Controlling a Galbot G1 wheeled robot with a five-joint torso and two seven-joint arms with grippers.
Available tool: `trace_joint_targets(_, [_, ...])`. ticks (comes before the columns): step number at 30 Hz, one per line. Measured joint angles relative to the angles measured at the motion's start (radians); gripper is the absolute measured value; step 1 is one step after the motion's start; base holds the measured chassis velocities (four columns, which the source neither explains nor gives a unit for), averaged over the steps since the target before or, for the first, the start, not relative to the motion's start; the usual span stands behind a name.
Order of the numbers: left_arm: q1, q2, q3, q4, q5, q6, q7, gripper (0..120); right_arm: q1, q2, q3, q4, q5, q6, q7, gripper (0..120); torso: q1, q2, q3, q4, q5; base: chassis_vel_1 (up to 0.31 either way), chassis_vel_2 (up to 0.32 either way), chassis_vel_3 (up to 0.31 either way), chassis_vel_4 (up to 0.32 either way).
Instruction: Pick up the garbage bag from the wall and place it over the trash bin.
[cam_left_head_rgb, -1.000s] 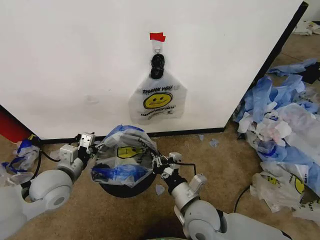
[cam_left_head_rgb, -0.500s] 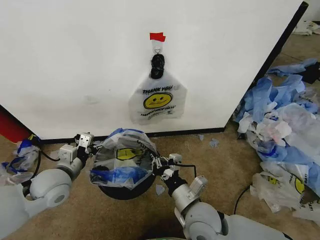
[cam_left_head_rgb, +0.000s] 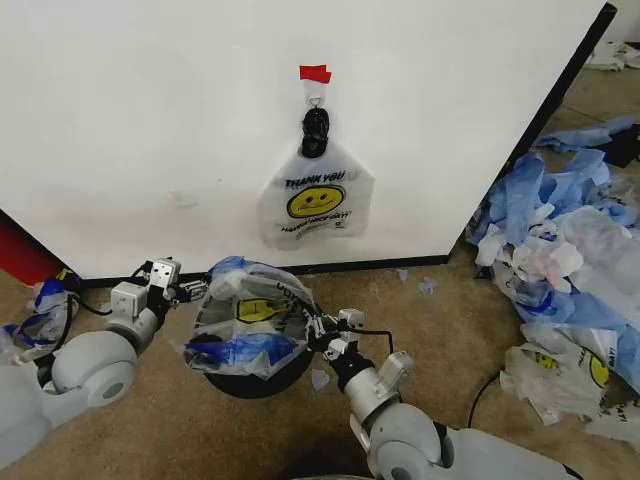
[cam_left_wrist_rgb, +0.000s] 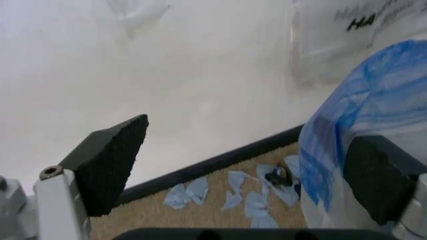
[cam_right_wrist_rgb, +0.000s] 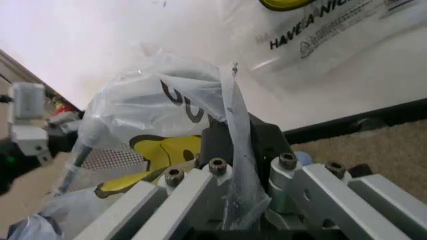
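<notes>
Garbage bag (cam_left_head_rgb: 245, 318) draped over trash bin (cam_left_head_rgb: 245, 372) on floor, near wall (cam_left_head_rgb: 150, 120); seated unevenly, bulging high on far side. Right tool (cam_left_head_rgb: 312, 330) clamped on bag's right edge, film pinched between pads. Left tool (cam_left_head_rgb: 188, 289) just left of bag, pads (cam_left_wrist_rgb: 110, 161) apart, gripping nothing; bag film beside one pad. Second bag (cam_left_head_rgb: 314, 198) hanging on hook (cam_left_head_rgb: 314, 100) under red tape (cam_left_head_rgb: 314, 73). Risk: with left edge free, any pull from right likely drags bag off rim or tips light bin.
</notes>
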Motion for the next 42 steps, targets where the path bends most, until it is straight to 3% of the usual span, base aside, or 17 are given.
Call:
trace_joint_targets(19, [-0.01,-0.036,0.023,0.026,-0.007,0.0,0.0,98,-0.046,0.014,0.04,-0.023,-0.007,0.01,0.0,1,0.0,0.0,0.0,-0.0001,0.0,0.0,0.0,0.0,0.0])
trace_joint_targets(24, [-0.015,-0.013,0.021,-0.002,-0.033,0.006,-0.001,98,-0.046,0.01,0.049,-0.023,-0.008,0.01,0.0,1,0.0,0.0,0.0,-0.0001,0.0,0.0,0.0,0.0,0.0])
trace_joint_targets(33, [0.015,0.083,-0.003,-0.111,-0.097,0.025,-0.023,98,-0.026,0.011,0.055,-0.027,-0.008,0.01,0.002,1,0.0,0.0,0.0,-0.0001,-0.0001,0.0,0.0,0.0,0.0])
trace_joint_targets(36, [0.021,0.101,-0.023,-0.125,-0.097,0.024,-0.022,98,-0.036,0.009,0.065,-0.026,-0.011,0.01,0.002,1,0.0,0.0,0.0,0.0,0.0,0.0,0.0,0.0,0.0])
trace_joint_targets(39, [0.095,0.111,-0.164,-0.18,-0.096,0.026,-0.03,97,-0.039,0.015,0.081,-0.039,-0.011,0.01,0.001,1,0.0,0.0,0.0,-0.0004,0.0001,0.0,0.0,0.0,0.0])
trace_joint_targets(42, [0.149,0.112,-0.227,-0.224,-0.099,0.035,-0.035,97,-0.034,0.022,0.09,-0.052,-0.011,0.01,0.001,1,0.0,0.0,0.0,0.0001,0.0005,0.0,0.0,0.0,0.0])
